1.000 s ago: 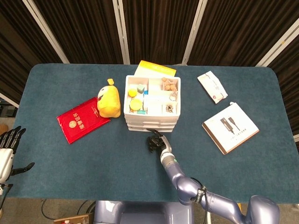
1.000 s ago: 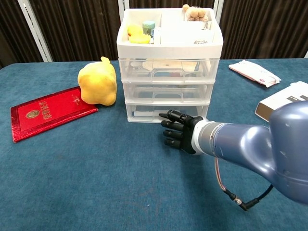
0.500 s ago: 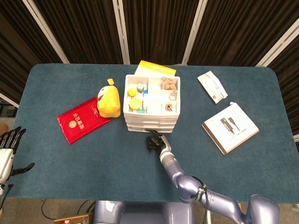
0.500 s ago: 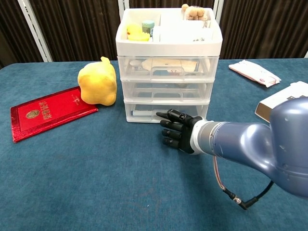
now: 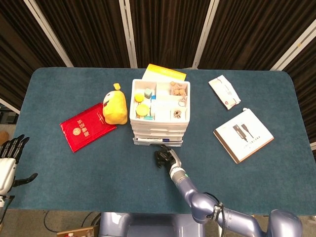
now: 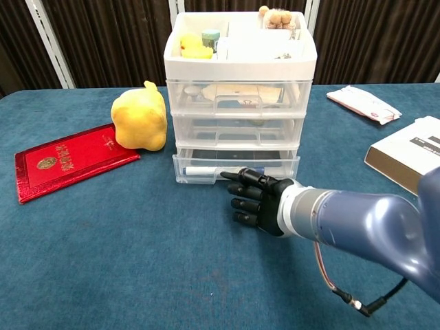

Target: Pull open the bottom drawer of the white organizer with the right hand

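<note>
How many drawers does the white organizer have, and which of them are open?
3, stacked under the top tray: top drawer shut, middle drawer shut, bottom drawer pulled partly out, right hand at its front.

The right hand [image 6: 258, 201] is seen to be black, joined by a white cuff to a glossy blue-grey arm [image 6: 364, 223]; a thin cable [image 6: 337, 289] is hung beneath. The left hand [image 5: 9, 157] is shown black and white.
</note>
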